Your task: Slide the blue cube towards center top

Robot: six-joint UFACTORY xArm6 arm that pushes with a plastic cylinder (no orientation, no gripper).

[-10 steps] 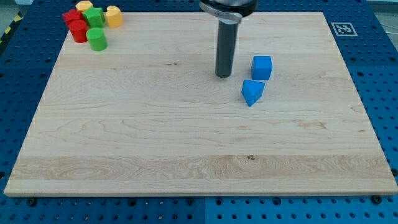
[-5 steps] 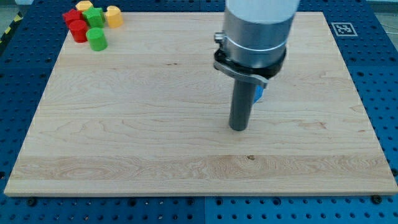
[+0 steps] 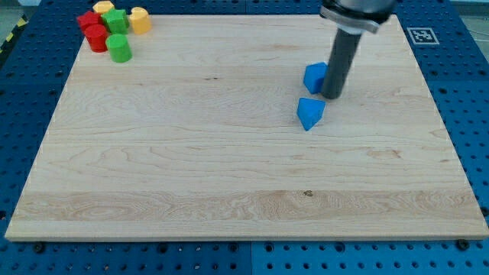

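The blue cube (image 3: 314, 77) sits on the wooden board (image 3: 191, 168), right of centre in the upper half. My tip (image 3: 332, 95) stands right against the cube's right side, and the rod hides part of the cube. A blue triangular block (image 3: 309, 113) lies just below the cube and to the lower left of my tip, apart from both.
A cluster of blocks sits at the board's top left corner: red blocks (image 3: 93, 30), a green block (image 3: 116, 20), a green cylinder (image 3: 119, 48) and yellow blocks (image 3: 139, 19). A fiducial marker (image 3: 421, 35) lies off the board's top right corner.
My tip went from the cube's left, down below the blocks, then up to the cube's right side. The cube now sits slightly further left and up. The triangular block has not moved.
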